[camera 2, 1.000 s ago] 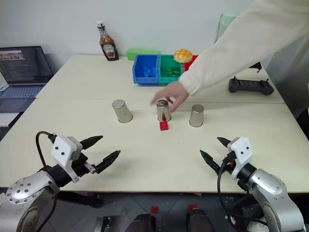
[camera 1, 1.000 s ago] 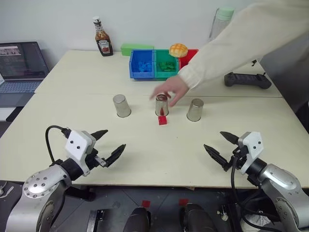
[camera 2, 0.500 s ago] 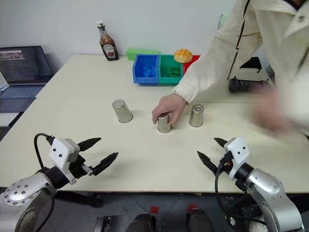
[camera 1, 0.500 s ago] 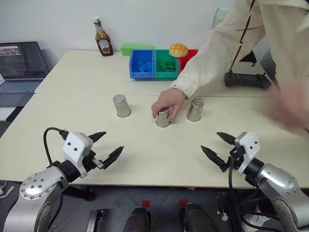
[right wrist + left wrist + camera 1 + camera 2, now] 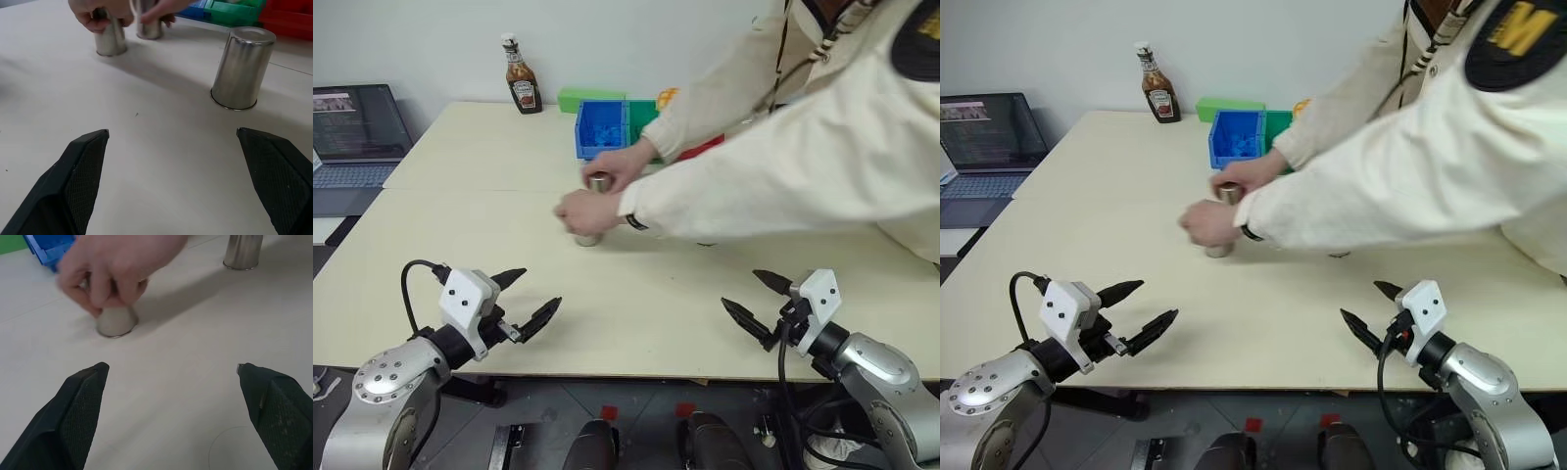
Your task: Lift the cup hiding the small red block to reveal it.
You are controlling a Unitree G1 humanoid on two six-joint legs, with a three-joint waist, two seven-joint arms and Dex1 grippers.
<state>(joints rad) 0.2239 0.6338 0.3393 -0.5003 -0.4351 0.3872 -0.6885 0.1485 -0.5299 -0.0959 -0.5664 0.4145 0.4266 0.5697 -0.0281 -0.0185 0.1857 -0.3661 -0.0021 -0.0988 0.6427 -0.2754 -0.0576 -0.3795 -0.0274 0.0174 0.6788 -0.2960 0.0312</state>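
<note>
Hovering low over the bare near edge of table (image 5: 636, 323), left gripper (image 5: 527, 296) and right gripper (image 5: 759, 303) both spread wide, empty. Ample open tabletop ahead. Blocked at mid-table by person's hands (image 5: 582, 211), each over a shiny tapered steel cup (image 5: 110, 40); third cup (image 5: 242, 68) apart, upright-inverted. Red block not visible. Ketchup bottle (image 5: 521, 78), blue bin (image 5: 599, 128) near far edge.
</note>
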